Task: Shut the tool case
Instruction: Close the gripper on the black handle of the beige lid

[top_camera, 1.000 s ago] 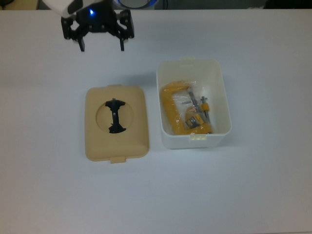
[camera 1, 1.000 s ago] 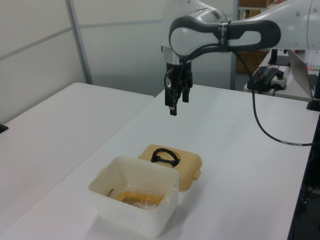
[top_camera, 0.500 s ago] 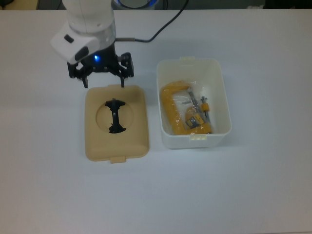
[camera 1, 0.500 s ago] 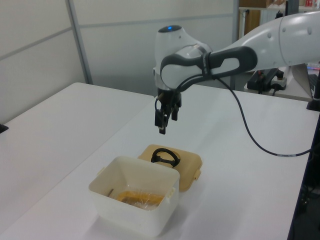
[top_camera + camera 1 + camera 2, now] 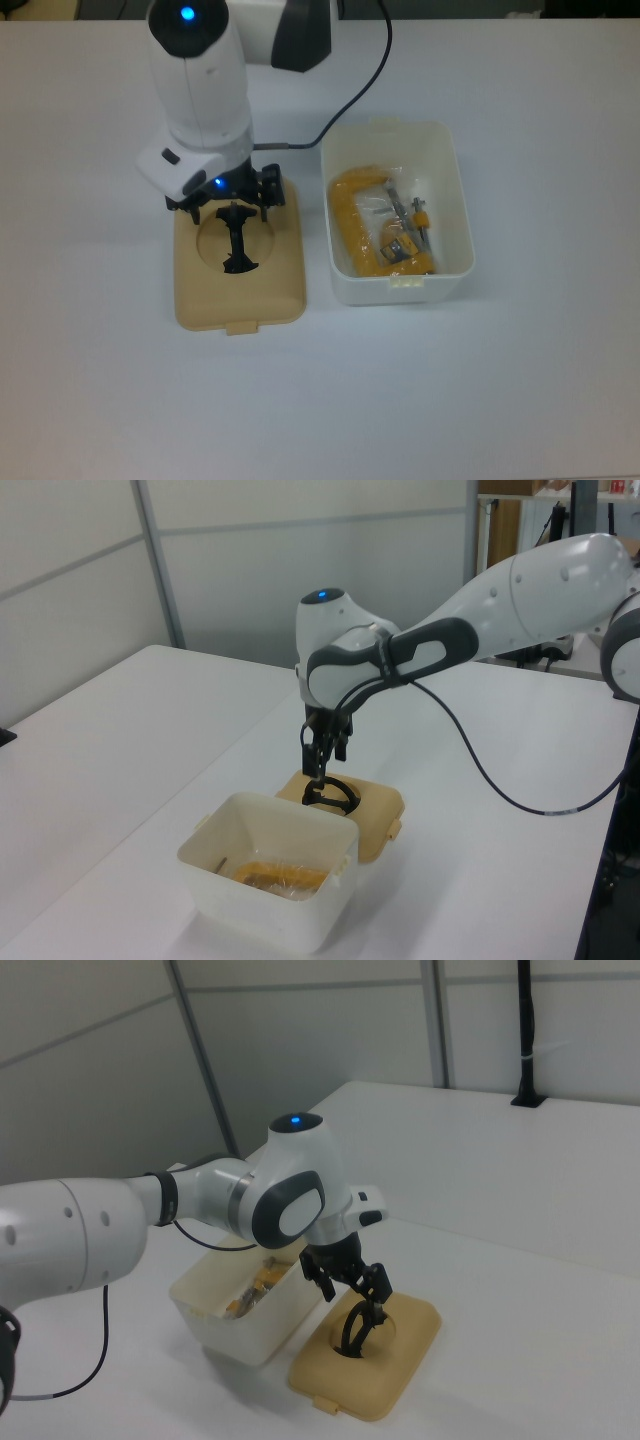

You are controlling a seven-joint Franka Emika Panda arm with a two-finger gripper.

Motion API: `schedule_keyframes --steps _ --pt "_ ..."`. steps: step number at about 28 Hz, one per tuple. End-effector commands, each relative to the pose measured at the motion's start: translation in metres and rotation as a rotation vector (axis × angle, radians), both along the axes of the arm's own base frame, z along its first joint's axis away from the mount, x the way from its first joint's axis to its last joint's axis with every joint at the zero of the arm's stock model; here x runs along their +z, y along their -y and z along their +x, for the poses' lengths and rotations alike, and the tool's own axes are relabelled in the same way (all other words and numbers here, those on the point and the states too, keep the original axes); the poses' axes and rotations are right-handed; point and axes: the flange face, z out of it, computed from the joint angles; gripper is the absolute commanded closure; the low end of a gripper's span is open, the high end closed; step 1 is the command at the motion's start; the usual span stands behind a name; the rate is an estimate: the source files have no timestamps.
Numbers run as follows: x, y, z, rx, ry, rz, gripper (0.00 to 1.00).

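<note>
The tool case's white box (image 5: pixel 458 200) stands open at the top view's right, with a yellow tool in a clear bag (image 5: pixel 365 235) inside. Its tan lid (image 5: pixel 278 280) lies flat on the table beside it, at the top view's left, with the black handle (image 5: pixel 238 248) standing up in the round recess. My gripper (image 5: pixel 230 210) is open and hangs low over the lid's far end, its fingers either side of the handle's top end. The left view shows the gripper (image 5: pixel 318 772) just above the handle (image 5: pixel 332 792). In the right view the gripper (image 5: pixel 355 1292) sits over the lid (image 5: pixel 400 1355).
The white table (image 5: pixel 500 380) spreads around the case. My arm's black cable (image 5: pixel 345 100) hangs in a loop above the table. In the left view, a wall panel (image 5: pixel 80 590) stands beyond the table's far side.
My gripper has come from the table's back edge down toward the lid, and now hangs over the handle. Lid and box have not moved.
</note>
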Motion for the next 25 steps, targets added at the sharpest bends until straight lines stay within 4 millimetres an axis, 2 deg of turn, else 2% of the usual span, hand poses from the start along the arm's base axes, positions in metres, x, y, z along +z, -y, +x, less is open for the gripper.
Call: schedule_keyframes --steps 1,5,6,10,11,15,25 --pt "-0.0061 -0.0104 0.0011 0.026 0.016 0.015 0.14" --pt "-0.0060 -0.0095 0.0011 0.023 0.016 0.015 0.35" --pt "-0.0060 -0.0105 0.0011 0.026 0.016 0.015 0.47" --pt "-0.0060 -0.0156 0.0010 0.036 0.015 0.013 0.72" --pt "-0.0068 -0.0175 0.0006 0.041 0.014 0.014 0.82" --pt "-0.0069 -0.0185 0.0004 0.044 0.012 0.014 0.99" --pt "-0.0039 -0.0115 0.0020 0.109 0.020 0.006 1.00"
